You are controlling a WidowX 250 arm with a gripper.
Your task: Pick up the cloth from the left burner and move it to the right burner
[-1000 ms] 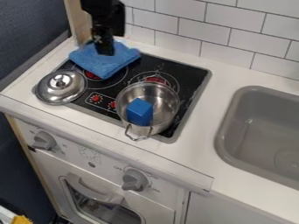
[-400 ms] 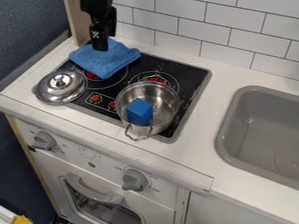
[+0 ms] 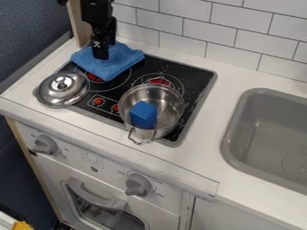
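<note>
A white tabletop (image 3: 201, 157) ran across the scene, with a grey, rounded rectangular sink (image 3: 231, 130) set into it at the right. Left of that lay a black, flat square cooktop (image 3: 195, 76) with a grey edge. The black robot arm (image 3: 97, 12) came in from the far left, its pincer (image 3: 101, 53) pointing down at the cloth; whether the pincer was open or closed, I cannot tell. The blue, soft fabric cloth (image 3: 114, 67) lay over part of the far left burner (image 3: 124, 80), left of the far right burner (image 3: 160, 81). A round, shiny metal pot (image 3: 172, 102) stood at the near right of the cooktop. A domed silver metal lid (image 3: 62, 92) rested at its near left corner. The solid blue block (image 3: 144, 116) sat inside the pot.
</note>
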